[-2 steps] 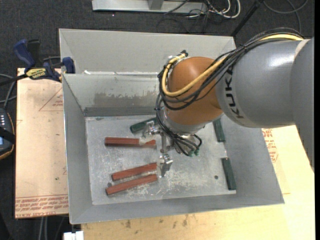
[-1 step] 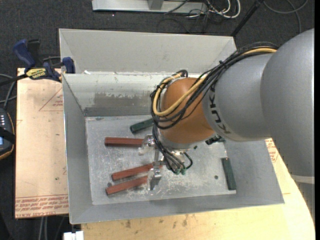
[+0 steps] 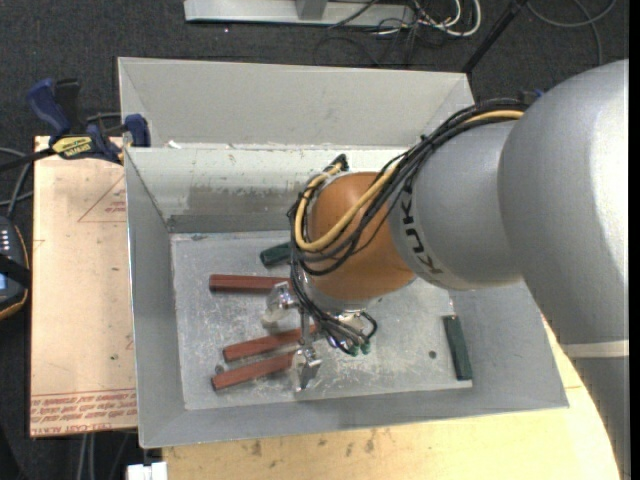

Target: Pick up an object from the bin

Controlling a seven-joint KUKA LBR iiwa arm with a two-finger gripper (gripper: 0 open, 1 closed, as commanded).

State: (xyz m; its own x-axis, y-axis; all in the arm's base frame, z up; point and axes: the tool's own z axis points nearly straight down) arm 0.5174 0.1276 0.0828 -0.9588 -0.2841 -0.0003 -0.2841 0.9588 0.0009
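The gripper [image 3: 293,336] stands with its fingers spread in the middle of the bin [image 3: 150,268]. The right end of a red-brown bar [image 3: 262,347] lies between them on the floor. A second red-brown bar [image 3: 250,373] lies just beside it, near the front wall, and a third bar [image 3: 245,284] lies apart, further back. The right part of the floor is open, except for a dark green bar [image 3: 457,348] near the right wall. On the arm [image 3: 470,218] I can read the letters "KUKA" [image 3: 415,233].

Grey bin [image 3: 150,298], three red-brown bars [image 3: 240,283], dark green bar [image 3: 458,348]
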